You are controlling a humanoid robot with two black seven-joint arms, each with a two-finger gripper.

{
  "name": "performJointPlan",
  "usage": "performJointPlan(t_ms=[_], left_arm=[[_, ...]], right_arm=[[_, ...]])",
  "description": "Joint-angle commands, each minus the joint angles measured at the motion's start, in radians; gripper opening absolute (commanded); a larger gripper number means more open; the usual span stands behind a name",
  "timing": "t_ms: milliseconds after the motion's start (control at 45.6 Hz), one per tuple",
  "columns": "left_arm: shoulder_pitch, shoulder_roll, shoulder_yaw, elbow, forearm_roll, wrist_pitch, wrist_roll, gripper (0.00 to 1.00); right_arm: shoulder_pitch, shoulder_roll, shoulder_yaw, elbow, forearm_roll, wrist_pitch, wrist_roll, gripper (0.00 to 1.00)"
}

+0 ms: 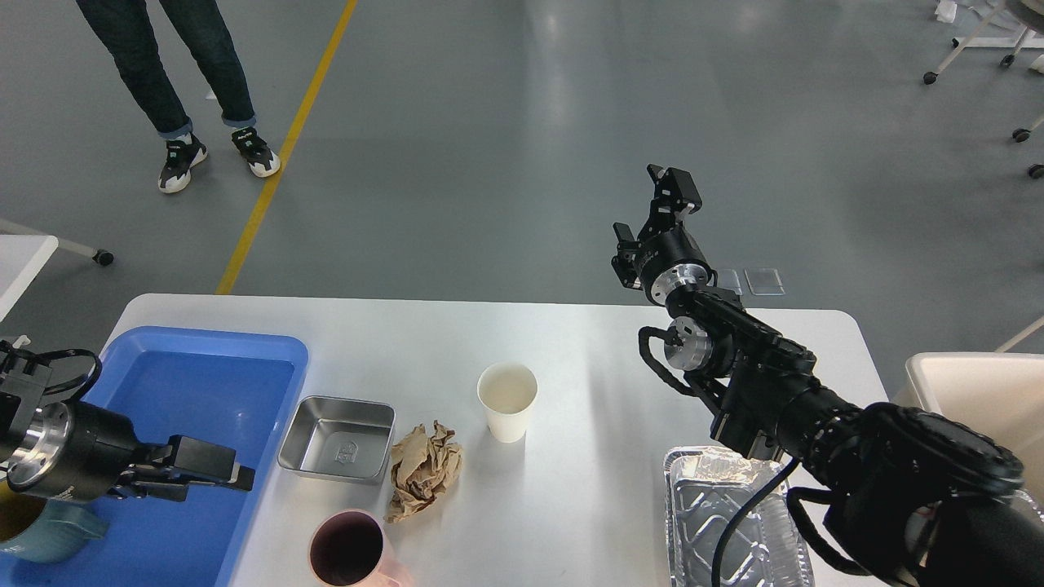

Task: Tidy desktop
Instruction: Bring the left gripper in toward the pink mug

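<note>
**Desktop with tray, trays and cups, both arms above it**

While the desktop fills the lower part of our head view, its far edge and two rounded far corners show against the grey floor. On its left edge sits the blue tray, and our left gripper hangs over that tray's near right part, fingers close together with nothing between them. Our right arm reaches over the right side, its right gripper raised past the far edge, fingers spread and empty. At the near right edge lies a foil tray. Just right of the blue tray sits a steel dish, a crumpled brown paper touching its right side. Near the middle stands a white paper cup; at the near edge, a pink cup.
</note>
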Motion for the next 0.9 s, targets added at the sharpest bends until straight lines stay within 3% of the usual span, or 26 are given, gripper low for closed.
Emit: performJointPlan(t_ms=[0, 351, 878], left_arm=[[0.011, -0.029, 0.007, 0.002, 0.008, -0.007, 0.064, 0.98], [0.015, -0.193, 0.013, 0.057, 0.063, -0.004, 0.084, 0.98], [0.021, -0.337, 0.027, 0.132, 0.104, -0.001, 0.116, 0.98]], right_arm=[[0.001, -0.002, 0.000, 0.000, 0.000, 0.000, 0.000, 1.00], [-0.002, -0.002, 0.000, 0.000, 0.000, 0.000, 0.000, 1.00], [-0.001, -0.005, 0.000, 0.000, 0.000, -0.001, 0.000, 1.00]])
